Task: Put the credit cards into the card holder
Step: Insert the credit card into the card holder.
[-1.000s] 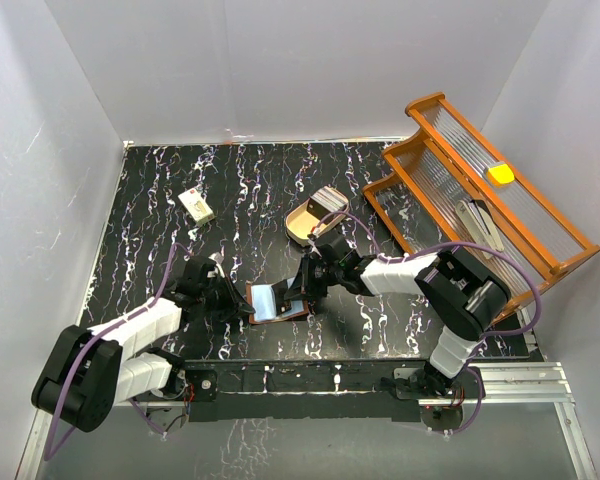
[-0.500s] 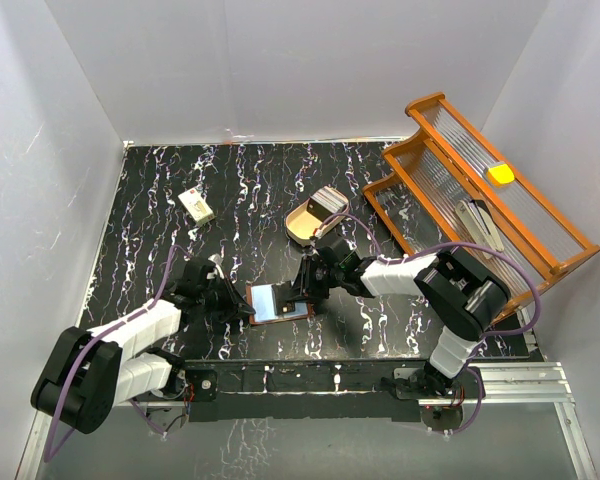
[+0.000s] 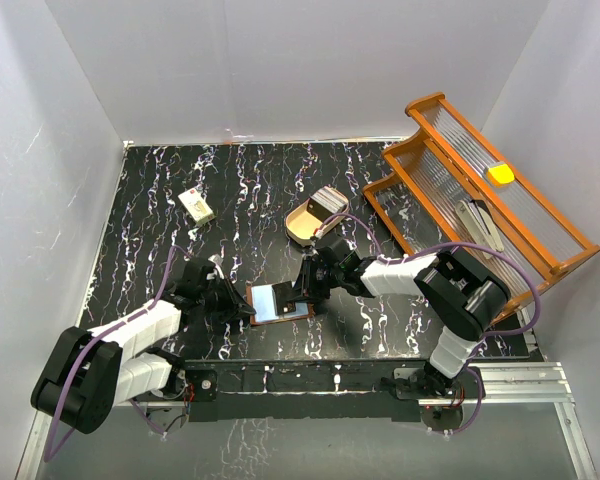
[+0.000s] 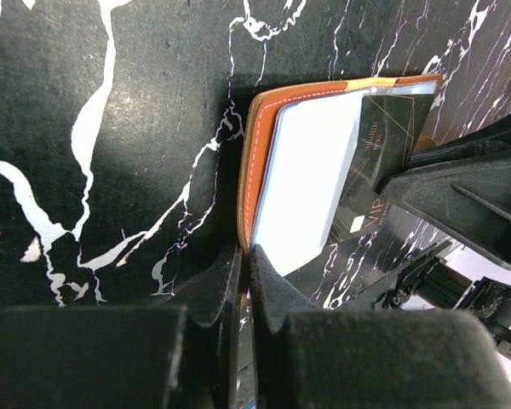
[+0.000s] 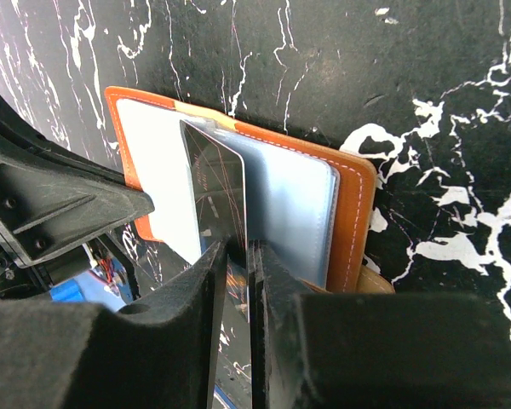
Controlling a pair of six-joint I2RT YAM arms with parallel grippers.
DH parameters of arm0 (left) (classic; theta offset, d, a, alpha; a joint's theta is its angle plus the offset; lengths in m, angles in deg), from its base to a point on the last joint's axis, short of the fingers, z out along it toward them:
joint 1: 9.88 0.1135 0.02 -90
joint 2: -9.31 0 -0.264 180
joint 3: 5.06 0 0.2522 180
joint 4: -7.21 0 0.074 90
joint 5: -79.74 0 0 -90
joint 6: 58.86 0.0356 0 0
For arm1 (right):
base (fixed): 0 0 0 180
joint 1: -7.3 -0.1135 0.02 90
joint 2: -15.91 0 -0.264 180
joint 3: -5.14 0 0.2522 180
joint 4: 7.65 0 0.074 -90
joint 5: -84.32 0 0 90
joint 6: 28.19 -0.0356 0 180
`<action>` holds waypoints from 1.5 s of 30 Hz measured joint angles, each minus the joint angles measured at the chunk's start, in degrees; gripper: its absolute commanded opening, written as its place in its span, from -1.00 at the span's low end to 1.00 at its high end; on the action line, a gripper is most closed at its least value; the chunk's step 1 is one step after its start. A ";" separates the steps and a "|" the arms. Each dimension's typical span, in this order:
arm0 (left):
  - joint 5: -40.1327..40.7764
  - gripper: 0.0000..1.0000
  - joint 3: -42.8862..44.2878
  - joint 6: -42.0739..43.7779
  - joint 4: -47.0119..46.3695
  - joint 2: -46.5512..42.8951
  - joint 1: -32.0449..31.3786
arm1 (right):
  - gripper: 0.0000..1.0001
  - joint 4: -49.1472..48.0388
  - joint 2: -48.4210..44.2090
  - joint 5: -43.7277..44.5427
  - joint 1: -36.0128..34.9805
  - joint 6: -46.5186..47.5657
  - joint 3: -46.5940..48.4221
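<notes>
Although most of the fine print on the dark card (image 4: 383,136) is too small to read, three pale letters near one end look like "VIP", beside a small pale square. Thin gold lines cross its face. This card lies slantwise over the pale blue lining of the card holder (image 3: 268,302). The holder is spread open and flat on the worktop (image 3: 160,230), close to the near edge and between the two arms. Its tan leather cover with pale stitching frames the lining. Whether the card's end sits inside a pocket or only on top of the lining I cannot tell.

The right jaws are part open around one edge of the dark card (image 5: 213,179) at the holder's right side. Their fingers (image 5: 281,290) stand narrowly apart with the card between them. The left jaws are pressed together on the holder's left edge, and the leather rim runs down into the slit between the fingers (image 4: 277,298).

Farther back and slightly right, a beige oval tray (image 3: 295,232) holds the other credit cards (image 3: 328,200), a greyish stack propped at a tilt in its far right end. The right arm (image 3: 400,272) lies across the worktop just on the near side of the tray. A cream block (image 3: 196,205) lies alone at far left, well apart from everything else. An orange rack (image 3: 470,150) with ribbed clear shelves stands along the right wall. It carries a yellow piece (image 3: 500,174) on its upper tier and a flat grey item (image 3: 477,225) lower down.
</notes>
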 measured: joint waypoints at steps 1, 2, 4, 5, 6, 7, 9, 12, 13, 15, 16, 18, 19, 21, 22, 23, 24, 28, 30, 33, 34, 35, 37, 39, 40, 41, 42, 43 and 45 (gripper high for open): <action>0.00 -1.00 0.00 -0.04 -0.02 0.00 0.00 | -0.70 0.00 0.00 0.00 -0.02 -0.02 0.00; 0.00 -1.00 0.00 -0.11 -0.02 0.00 0.00 | -0.70 -0.02 0.02 0.00 -0.07 -0.04 0.02; -0.02 -1.00 -0.02 -0.17 -0.02 0.00 0.00 | -0.70 -0.09 0.11 0.00 -0.17 -0.15 0.04; -0.02 -1.00 -0.02 -0.20 -0.04 0.00 0.00 | -0.71 -0.13 0.13 0.00 -0.24 -0.17 0.04; -0.02 -1.00 -0.02 -0.22 -0.07 0.00 0.00 | -0.71 -0.20 0.17 0.00 -0.35 -0.20 0.07; -0.04 -1.00 -0.04 -0.26 -0.07 0.00 0.00 | -0.71 -0.28 0.26 -0.04 -0.50 -0.22 0.15; -0.07 -1.00 -0.04 -0.35 -0.09 0.00 0.00 | -0.71 -0.39 0.55 -0.20 -0.72 -0.28 0.39; -0.13 -1.00 -0.07 -0.39 -0.11 0.00 0.00 | -0.70 -0.96 1.22 -0.44 -1.27 -0.52 0.66; -0.15 -1.00 -0.07 -0.42 -0.13 0.00 0.00 | -0.68 -1.22 1.66 -0.68 -1.40 -0.63 0.92; -0.20 -1.00 -0.15 -0.55 -0.26 -0.02 0.00 | -0.61 -1.55 2.27 -0.87 -1.70 -0.83 1.44; -0.22 -1.00 -0.28 -0.63 -0.35 -0.09 0.00 | -0.57 -1.62 2.43 -0.85 -1.88 -0.90 1.62; -0.26 -1.00 -0.50 -0.76 -0.68 -0.22 0.00 | -0.52 -1.57 2.58 -0.81 -2.16 -1.07 1.99; -0.28 -1.00 -0.61 -0.81 -0.83 -0.31 0.00 | -0.51 -1.49 2.60 -0.76 -2.27 -1.07 2.12; -0.31 -1.00 -0.70 -0.81 -0.96 -0.39 0.00 | -0.51 -1.22 2.60 -0.48 -2.45 -0.98 2.38; -0.31 -1.00 -0.70 -0.81 -0.98 -0.37 0.00 | -0.51 -1.05 2.60 -0.28 -2.51 -0.94 2.45; -0.31 -1.00 -0.72 -0.81 -1.03 -0.39 0.00 | -0.50 -0.63 2.58 -0.07 -2.56 -0.85 2.64; -0.35 -1.00 -0.74 -0.83 -1.09 -0.39 0.00 | -0.50 0.04 2.45 0.35 -2.64 -0.61 2.91; -0.70 -1.00 -0.81 -1.16 -1.18 -0.39 0.00 | -0.45 2.99 1.38 2.36 -2.86 0.39 3.72; -0.74 -1.00 -0.83 -1.20 -1.20 -0.46 0.00 | -0.43 4.22 0.72 3.32 -2.89 1.03 3.91; -0.81 -1.00 -0.92 -1.25 -1.33 -0.48 0.00 | -0.42 5.38 0.31 4.02 -3.06 1.44 4.15; -0.83 -1.00 -0.92 -1.25 -1.36 -0.48 0.00 | -0.42 5.62 0.31 4.20 -3.19 1.49 4.24; -0.85 -1.00 -0.92 -1.25 -1.36 -0.48 0.00 | -0.43 5.73 0.31 4.37 -3.32 1.53 4.28; -0.85 -1.00 -0.92 -1.25 -1.38 -0.48 0.00 | -0.43 6.08 0.31 4.66 -3.61 1.60 4.66; -0.87 -1.00 -0.94 -1.25 -1.40 -0.48 0.00 | -0.43 6.19 0.37 4.79 -3.89 1.66 4.94; -0.90 -0.99 -0.94 -1.25 -1.40 -0.48 0.00 | -0.43 6.21 0.48 4.81 -4.00 1.75 5.09; -0.92 -0.96 -0.96 -1.25 -1.46 -0.48 0.00 | -0.43 6.19 0.63 4.79 -4.17 1.79 5.22; -0.94 -0.92 -1.01 -1.25 -1.53 -0.48 0.00 | -0.43 6.16 0.76 4.79 -4.28 1.81 5.33; -1.01 -0.89 -1.03 -1.29 -1.55 -0.48 0.00 | -0.43 6.16 0.85 4.79 -4.35 1.86 5.42; -1.14 -0.85 -1.03 -1.33 -1.60 -0.48 0.00 | -0.45 6.19 0.98 4.76 -4.52 2.01 5.62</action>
